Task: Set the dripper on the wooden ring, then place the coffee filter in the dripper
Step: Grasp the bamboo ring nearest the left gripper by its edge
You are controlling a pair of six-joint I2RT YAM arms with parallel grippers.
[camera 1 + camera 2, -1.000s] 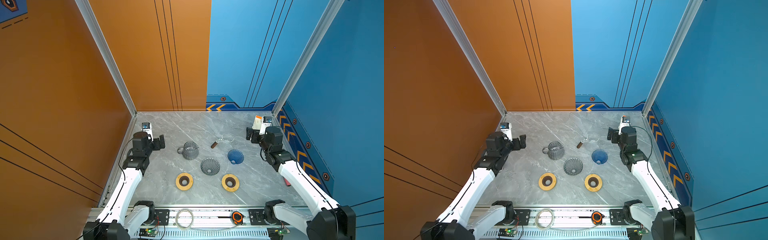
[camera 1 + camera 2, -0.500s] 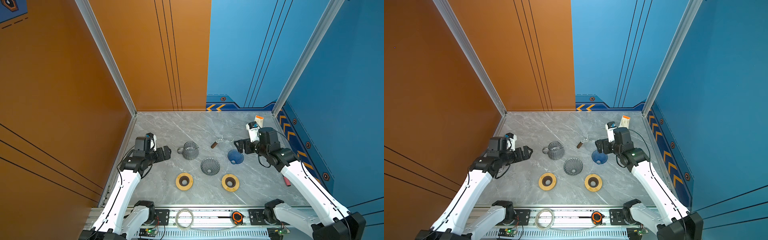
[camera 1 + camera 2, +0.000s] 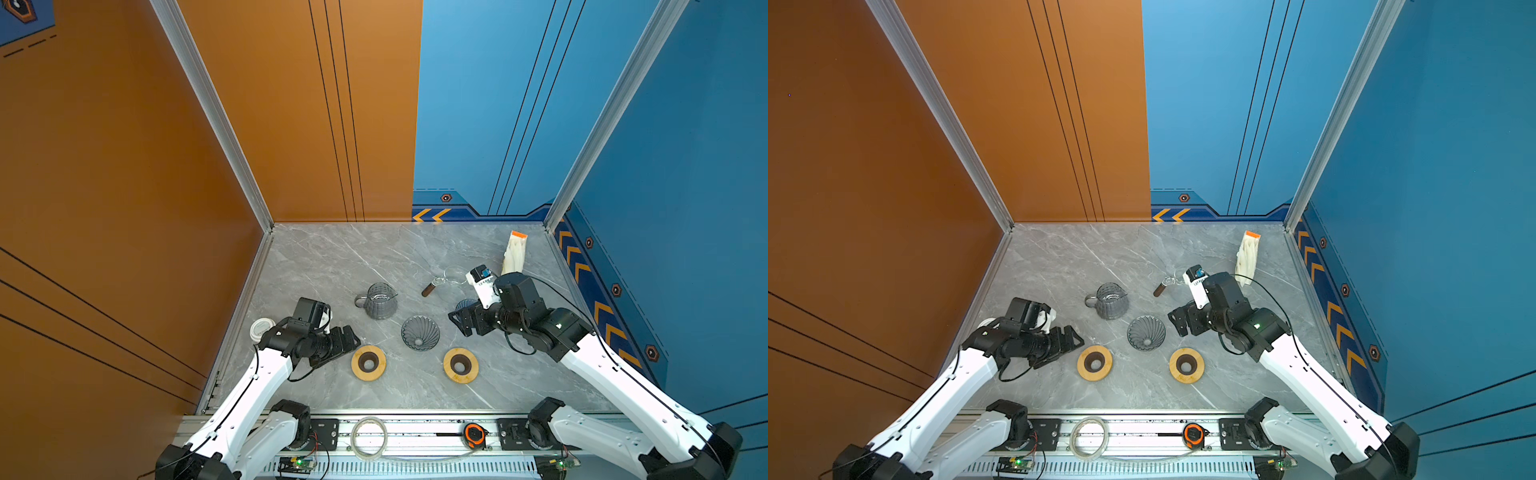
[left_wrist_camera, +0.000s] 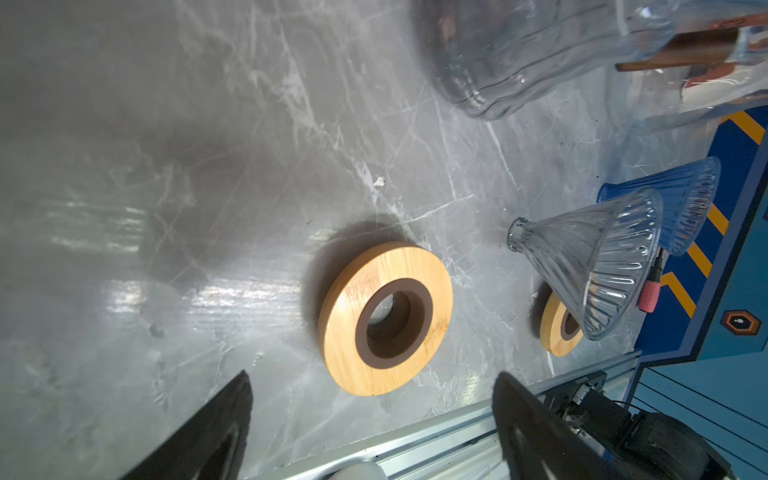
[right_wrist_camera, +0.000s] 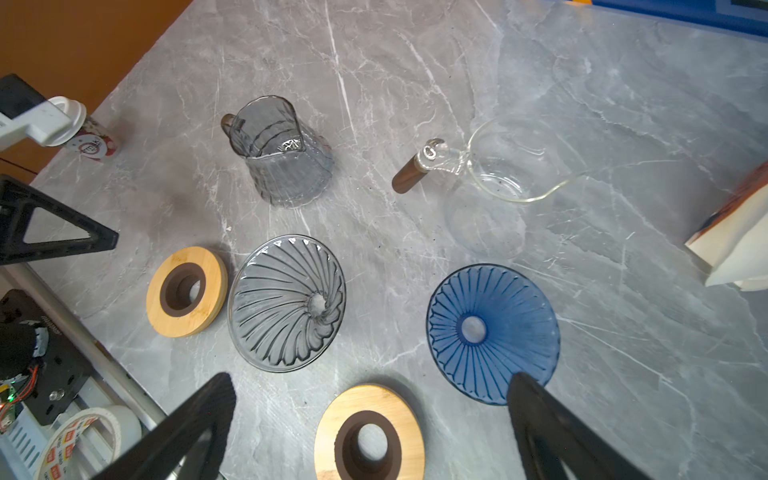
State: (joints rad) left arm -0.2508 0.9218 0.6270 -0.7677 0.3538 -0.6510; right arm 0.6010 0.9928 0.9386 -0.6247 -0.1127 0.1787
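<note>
In a top view, the left gripper (image 3: pixel 350 338) and right gripper (image 3: pixel 459 322) are hovering open and empty. The coffee filter stack (image 3: pixel 514 257) is sitting by the far right wall, well apart from the grey dripper (image 3: pixel 420 332).

Left wrist: the jaws are gaping toward a wooden ring (image 4: pixel 386 262).

Right wrist: the stack is sitting ungrasped near the blue dripper (image 5: pixel 492 332). The step in hand is probably pre-grasp, and the next move calls for gripping the left wooden ring.

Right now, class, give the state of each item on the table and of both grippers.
Grey dripper: mouth up, no filter inside.
Blue dripper: mouth up, no filter inside.
Filter pack: on the table, not gripped.
Grey jug: upright.
Glass pot: upright, looks empty.
Left wooden ring: flat, nothing on it.
Right wooden ring: flat, nothing on it.
Small can: upright, lid on.
Left gripper: open, empty.
Right gripper: open, empty.
</note>
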